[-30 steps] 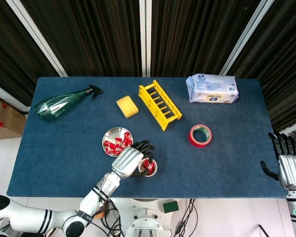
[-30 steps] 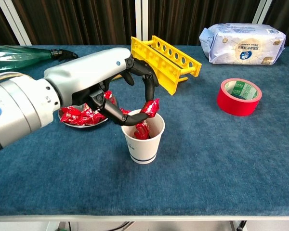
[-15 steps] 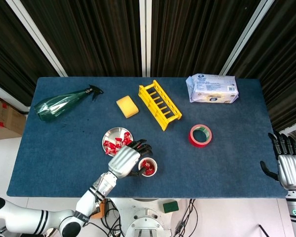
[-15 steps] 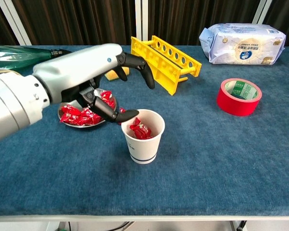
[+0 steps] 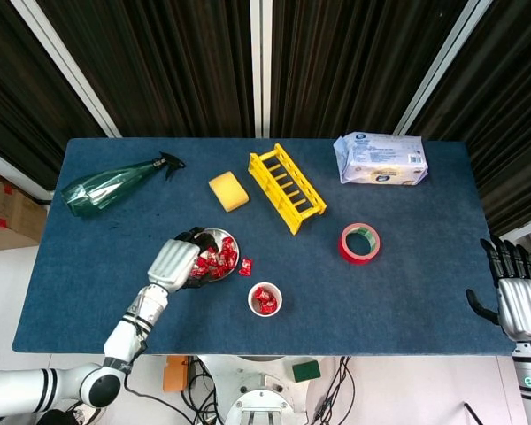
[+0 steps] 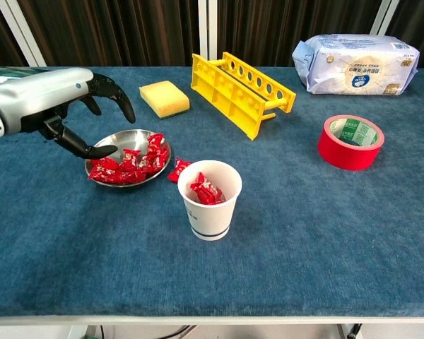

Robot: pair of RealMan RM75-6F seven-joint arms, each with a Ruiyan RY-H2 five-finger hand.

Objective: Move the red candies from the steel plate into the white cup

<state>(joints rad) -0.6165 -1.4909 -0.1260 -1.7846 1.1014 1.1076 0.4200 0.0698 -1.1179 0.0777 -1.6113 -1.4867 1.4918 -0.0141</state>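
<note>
Left hand (image 6: 63,113) (empty, fingers spread) over steel plate (image 6: 112,141)

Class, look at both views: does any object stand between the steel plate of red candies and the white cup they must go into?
Nothing blocks the way. Only one stray candy lies on the cloth between the steel plate and the white cup. The left hand, holding nothing, hovers over the plate's left side.

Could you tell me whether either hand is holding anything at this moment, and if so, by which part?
Nothing is held. The left hand hovers open over the steel plate with its fingers apart; the right hand is empty at the table's edge.
</note>
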